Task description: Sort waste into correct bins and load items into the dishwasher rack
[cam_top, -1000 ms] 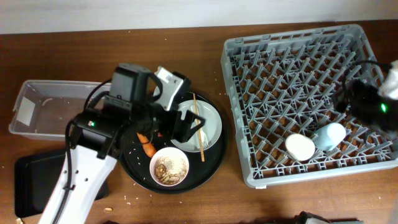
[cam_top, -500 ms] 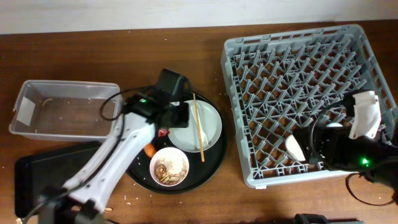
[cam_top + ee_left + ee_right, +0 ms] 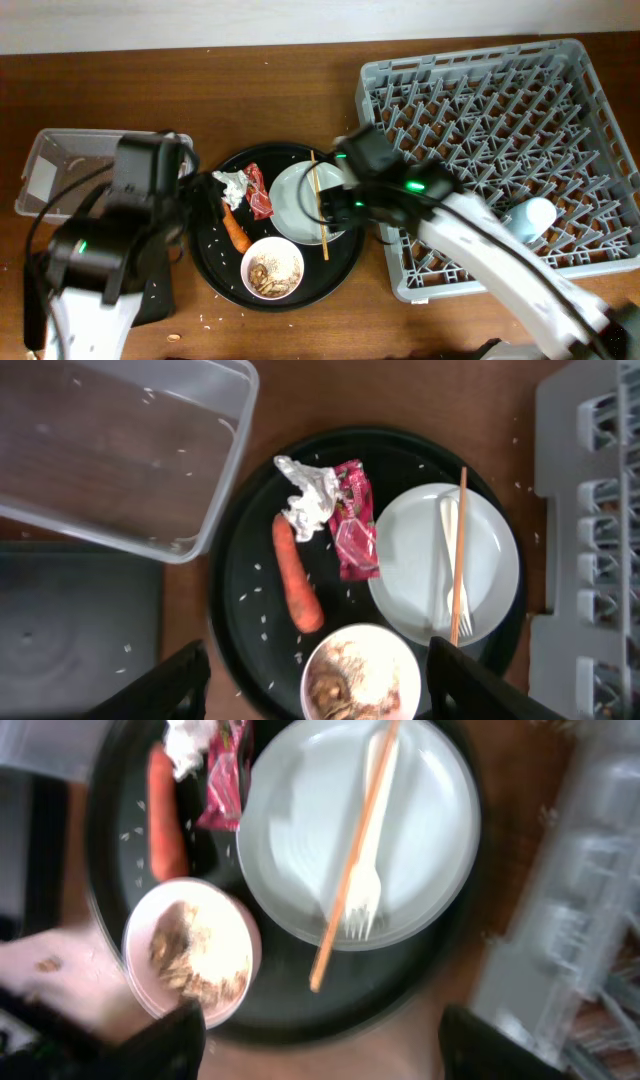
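While both arms hung above the wooden table [image 3: 300, 70], the left gripper [image 3: 318, 660] had its dark fingers spread wide with nothing between them, and the right gripper [image 3: 320, 1030] was equally wide and empty. Below sat the round black tray [image 3: 250, 620], glossy and flecked with pale grains. On it lay the crumpled whitish paper ball [image 3: 305, 500], touching the red crinkled wrapper [image 3: 352, 525], with the slim orange carrot [image 3: 297, 575] just below the ball. The smooth pale plate [image 3: 410, 560] carried the white plastic fork [image 3: 447, 575] and the thin wooden stick [image 3: 460, 550] side by side, the stick's lower end passing the rim. The small white bowl [image 3: 360, 675] beside the plate held brownish, crumbly food scraps [image 3: 340, 685]. Left of the tray stood the clear tub [image 3: 110, 450], rectangular with rounded corners, and next to it the matte black rectangular tray [image 3: 70, 630]. The grey rack [image 3: 480, 130], a square grid of upright pegs, held the light-blue cup [image 3: 530, 215] toward its near right.

Half a second before, the left arm had reached over the round tray, covering ball and wrapper; it had since drawn back over the tub's right end. The right arm had left the rack's near right corner and stretched across to the plate, hiding where the white cup had stood.
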Robot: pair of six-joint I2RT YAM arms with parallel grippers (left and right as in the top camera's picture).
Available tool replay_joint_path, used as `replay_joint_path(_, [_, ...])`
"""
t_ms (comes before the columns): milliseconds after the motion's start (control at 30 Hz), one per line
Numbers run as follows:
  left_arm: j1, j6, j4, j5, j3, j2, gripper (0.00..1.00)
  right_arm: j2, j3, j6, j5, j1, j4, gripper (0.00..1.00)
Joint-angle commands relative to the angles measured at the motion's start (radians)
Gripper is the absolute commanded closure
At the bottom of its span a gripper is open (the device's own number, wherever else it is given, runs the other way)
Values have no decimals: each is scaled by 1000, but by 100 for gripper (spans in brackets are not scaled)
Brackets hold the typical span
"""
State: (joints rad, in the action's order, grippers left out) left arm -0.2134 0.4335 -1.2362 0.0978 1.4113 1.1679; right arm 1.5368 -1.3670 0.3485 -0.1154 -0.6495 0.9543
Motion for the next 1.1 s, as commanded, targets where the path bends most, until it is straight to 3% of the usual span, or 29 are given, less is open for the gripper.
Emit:
replay_joint_path(0, [8,-32,-75,24,8,-87,23,230,9,20,57,-18,-175,32])
replay_joint_path(167, [8,-32,-164,56,7,-87,22,504,9,23,45,-18,-271,46])
replay_joint_path(233, [8,-32,-164,57,5,-82,22,511,9,23,45,-18,-270,52])
replay_joint_path(367, [8,-32,-164,57,3,-50,22,467,-2,0,66,-18,-260,51])
replay_joint_path(467, [8,-31,-172,56,3,-6,21,436,-8,1,71,-18,-239,64])
replay_joint_path(567, [8,-31,-187,56,3,5,21,434,-9,0,108,-24,-236,66])
replay_joint_path(667, [8,-31,-190,56,3,5,20,433,-9,0,109,-24,-236,79])
replay_joint_path(700, [8,-32,-190,57,3,5,18,433,-9,0,109,-24,-236,94])
replay_joint_path(800, [8,-31,-191,56,3,5,17,399,-31,0,110,-24,-220,96])
replay_joint_path(933, [8,-31,-191,56,3,5,16,216,-124,18,210,39,-56,96])
replay_joint_path(1000, [8,-31,-190,56,3,5,16,111,-140,19,212,193,-11,96])
replay_joint_path(1067, [8,-31,-186,56,3,5,16,118,-134,-98,172,298,13,96])
